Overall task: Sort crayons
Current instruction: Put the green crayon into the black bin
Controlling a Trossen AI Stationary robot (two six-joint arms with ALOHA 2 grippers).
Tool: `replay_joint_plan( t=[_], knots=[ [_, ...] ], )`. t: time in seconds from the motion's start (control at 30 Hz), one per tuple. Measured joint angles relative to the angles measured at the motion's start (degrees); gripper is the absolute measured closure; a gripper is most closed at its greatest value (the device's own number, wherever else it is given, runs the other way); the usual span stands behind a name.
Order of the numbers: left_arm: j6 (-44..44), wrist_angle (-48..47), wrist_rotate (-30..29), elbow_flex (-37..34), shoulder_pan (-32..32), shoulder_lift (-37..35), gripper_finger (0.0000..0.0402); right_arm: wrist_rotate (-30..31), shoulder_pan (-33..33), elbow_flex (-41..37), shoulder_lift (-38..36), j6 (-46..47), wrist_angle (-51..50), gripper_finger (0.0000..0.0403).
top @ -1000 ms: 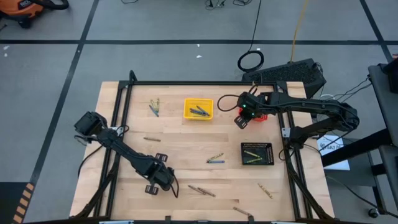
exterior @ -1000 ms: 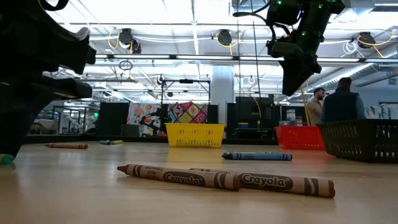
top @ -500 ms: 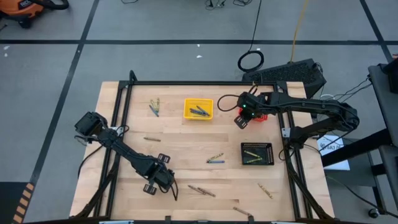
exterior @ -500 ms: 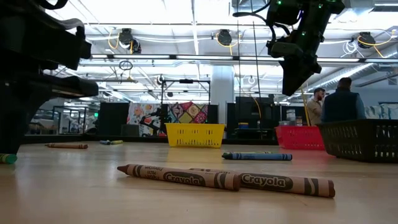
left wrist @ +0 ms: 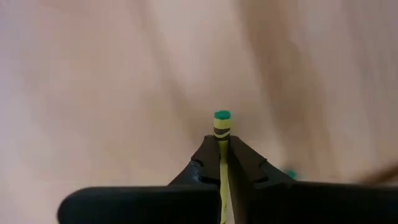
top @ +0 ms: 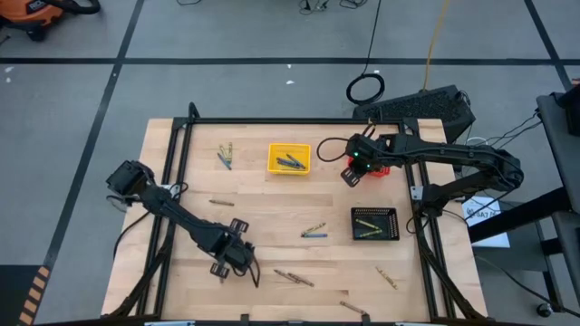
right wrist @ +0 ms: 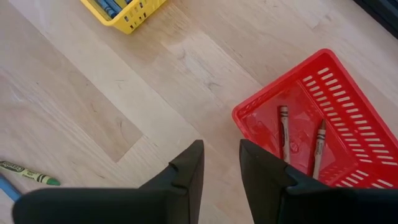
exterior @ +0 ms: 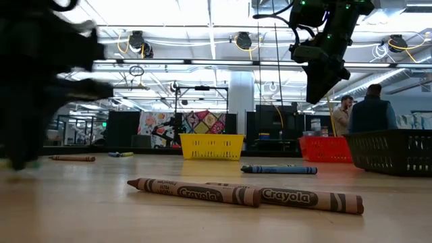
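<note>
Near the desk's front edge, your left gripper pinches a thin green-tipped crayon; right gripper hangs released over the red mesh basket.

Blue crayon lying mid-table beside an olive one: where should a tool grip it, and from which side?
Come straight down from above: the blue crayon lies flat on the table. Probably close across its thin width, toward its right end as the high view shows it, since the olive crayon angles away there, leaving more finger room.
</note>
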Motion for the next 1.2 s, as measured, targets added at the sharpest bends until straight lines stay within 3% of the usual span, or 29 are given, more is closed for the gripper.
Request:
replay_joint_plan(
  t=[0.23, 0.57, 0.8, 1.0, 1.2],
  knots=[
    [2.88, 2.54, -5.44, 0.13, 2.78, -4.59, 0.0401, 0.3, 0.0, 0.0, -0.1, 2.35, -0.23, 0.0314],
    [15.32, 14.05, -7.58, 0.2, 8.89, -4.94, 0.0402, 0.28, 0.0, 0.0, -1.29, 5.75, -1.07, 0.0314],
    [24.73, 25.02, -7.0, 0.24, 12.98, -4.96, 0.0402, 0.28, 0.0, 0.0, -1.27, 8.65, -0.61, 0.0314],
    [29.77, 30.74, -1.58, 0.31, 16.01, -4.98, 0.0402, -0.24, 0.01, 0.0, -1.27, 10.12, 0.55, 0.0314],
    [31.25, 33.79, -1.35, 0.31, 18.26, -4.98, 0.0402, -7.59, 2.45, 0.0, -1.27, 9.28, 4.45, 0.0314]
  ],
)
